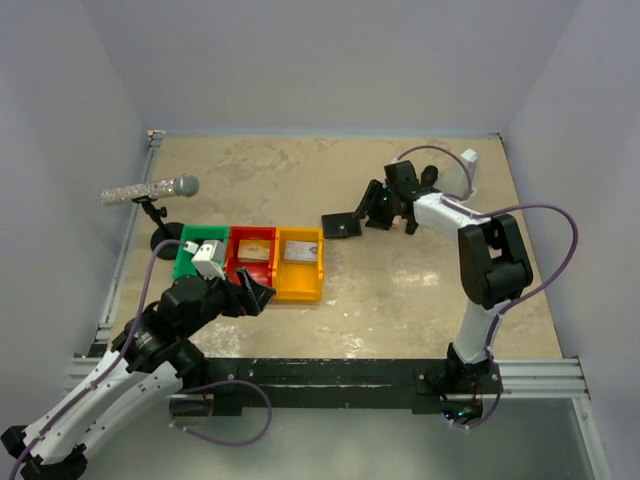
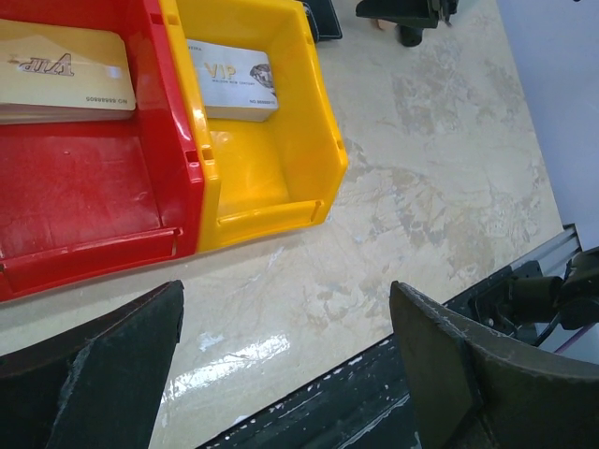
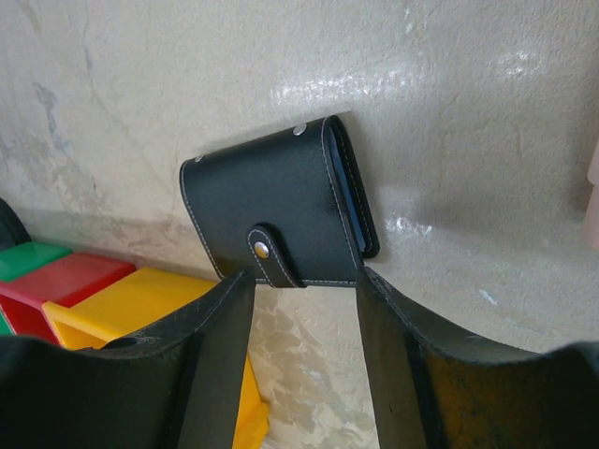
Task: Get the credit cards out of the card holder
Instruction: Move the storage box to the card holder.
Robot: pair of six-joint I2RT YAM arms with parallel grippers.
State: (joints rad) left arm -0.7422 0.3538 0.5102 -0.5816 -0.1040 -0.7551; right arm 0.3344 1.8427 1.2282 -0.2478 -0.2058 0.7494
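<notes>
The card holder (image 3: 276, 210) is a black wallet, shut with its snap tab fastened, lying on the table (image 1: 340, 225) right of the bins. My right gripper (image 3: 304, 276) sits low to the right of it. Its jaws are partly closed, its fingertips (image 3: 245, 281) are at the wallet's near edge, and that edge shows between them. A tan credit card (image 2: 65, 70) lies in the red bin (image 2: 84, 187). A silvery one (image 2: 239, 79) lies in the yellow bin (image 2: 271, 168). My left gripper (image 2: 285, 355) hovers open and empty over the table in front of the bins (image 1: 258, 295).
The joined green (image 1: 185, 262), red (image 1: 250, 268) and yellow (image 1: 298, 280) bins stand left of centre. A silver microphone on a small stand (image 1: 150, 190) is at the far left. The black rail (image 1: 330, 375) runs along the near edge.
</notes>
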